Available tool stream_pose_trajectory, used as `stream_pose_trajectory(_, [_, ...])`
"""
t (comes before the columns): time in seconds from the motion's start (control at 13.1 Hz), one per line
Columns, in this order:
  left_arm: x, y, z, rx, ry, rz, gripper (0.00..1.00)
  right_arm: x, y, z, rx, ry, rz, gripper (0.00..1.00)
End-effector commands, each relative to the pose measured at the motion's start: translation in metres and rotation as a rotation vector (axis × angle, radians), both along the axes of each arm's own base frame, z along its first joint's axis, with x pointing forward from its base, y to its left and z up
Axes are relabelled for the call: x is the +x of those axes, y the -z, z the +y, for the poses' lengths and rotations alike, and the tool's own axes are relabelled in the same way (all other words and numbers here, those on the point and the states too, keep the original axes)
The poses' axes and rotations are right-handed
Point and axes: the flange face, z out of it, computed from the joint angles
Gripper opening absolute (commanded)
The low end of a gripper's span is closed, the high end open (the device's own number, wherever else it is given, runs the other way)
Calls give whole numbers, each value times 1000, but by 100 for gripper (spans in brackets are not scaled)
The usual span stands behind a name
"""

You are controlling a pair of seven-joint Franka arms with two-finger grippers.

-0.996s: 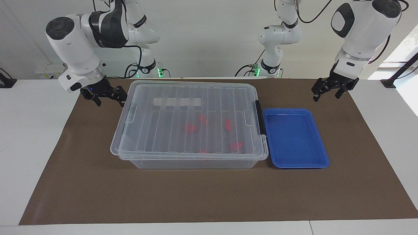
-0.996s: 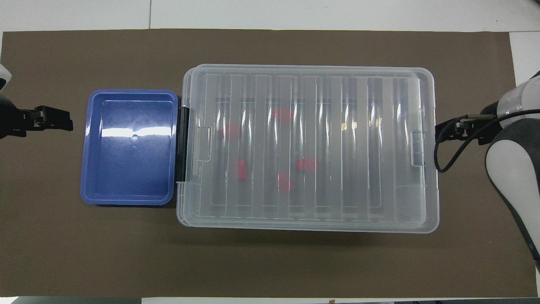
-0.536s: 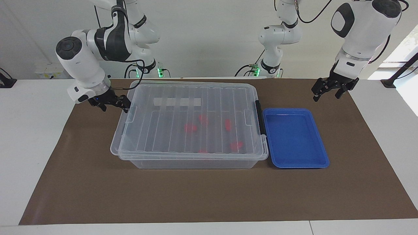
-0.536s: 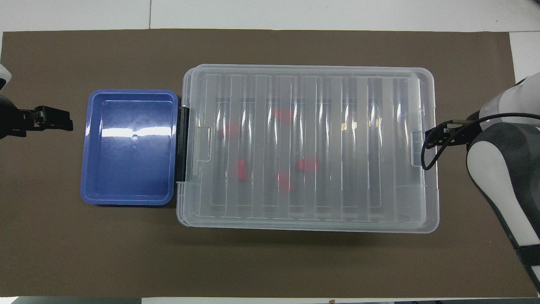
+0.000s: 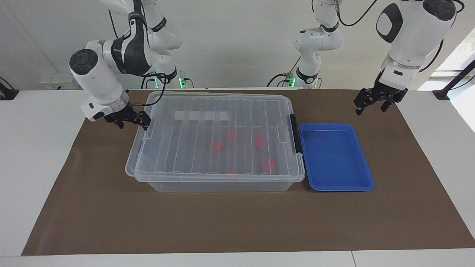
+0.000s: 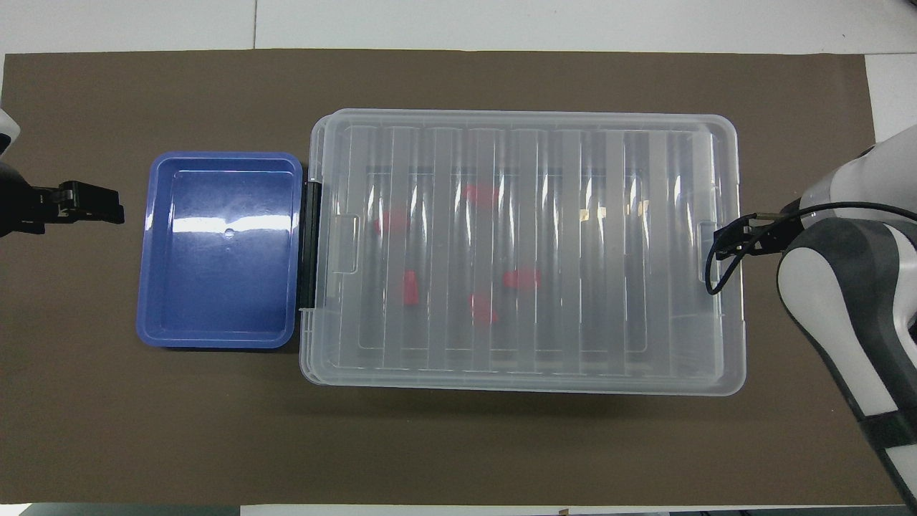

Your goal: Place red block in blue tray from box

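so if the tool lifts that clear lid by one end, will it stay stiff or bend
The lid looks thin and see-through, so probably light. Its ribs run across its width, so it may still sag along its length. The black latch at the tray's end may hold it down.

White arms, black cables

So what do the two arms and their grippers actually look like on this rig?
Both arms are glossy white with rounded dark grey or black joint caps and panels, and black cables run along them. Green lights glow at each base. The right gripper and the left gripper are black two-finger units on white wrist flanges; a thin black cable loops beside the right wrist.
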Motion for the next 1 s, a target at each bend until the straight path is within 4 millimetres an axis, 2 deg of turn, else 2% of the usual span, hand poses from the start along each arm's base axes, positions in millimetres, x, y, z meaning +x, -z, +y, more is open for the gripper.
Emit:
stream_pose_trajectory(0.0, [-10,-6,7,-12,-11,27,100,-8,3,-9,-4,16,-8,100])
stream_pose_trajectory(0.23, [-10,-6,6,-12,-9,27,100,-9,2,-25,-1,-3,-9,100])
stream_pose_trajectory(0.61, [-9,-5,-2,-12,6,20,100,-10,3,-39,-9,-35,-6,100])
stream_pose_trajectory(0.84, [-10,-5,-7,-11,18,20,100,-10,2,-62,-9,-60,-24,100])
stream_pose_trajectory(0.92, [-10,-5,-16,-11,35,17,100,-10,2,-66,-9,-67,-24,100])
